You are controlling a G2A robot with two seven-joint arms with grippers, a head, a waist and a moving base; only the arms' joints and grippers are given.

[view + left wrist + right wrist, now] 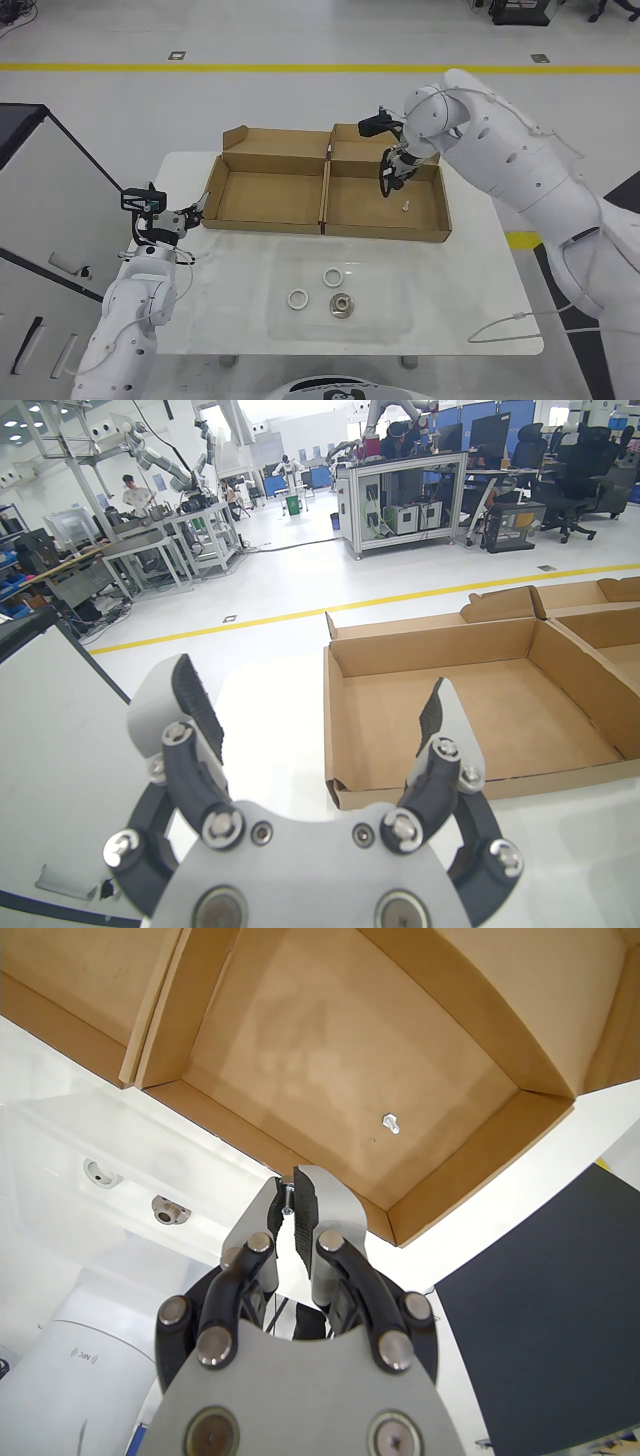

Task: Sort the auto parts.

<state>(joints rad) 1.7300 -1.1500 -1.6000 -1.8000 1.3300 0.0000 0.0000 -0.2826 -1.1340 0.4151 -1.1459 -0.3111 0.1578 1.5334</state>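
Note:
Two open cardboard boxes sit side by side on the white table: a left box (268, 199) and a right box (385, 210). My right gripper (287, 1190) hangs over the right box (350, 1053), shut on a small silver bolt (286, 1198). A second bolt (390, 1123) lies on that box's floor (406, 207). My left gripper (315, 695) stands open with nothing in it at the table's left edge, just outside the left box (450, 710). On a clear tray (330, 300) near the front lie two white rings (332, 277) (298, 298) and a metal flanged part (341, 305).
A white panel (40, 190) stands at the left of the table. The tray's parts also appear in the right wrist view: a white ring (100, 1173) and the flanged part (170, 1210). Bare table top lies to the right of the tray.

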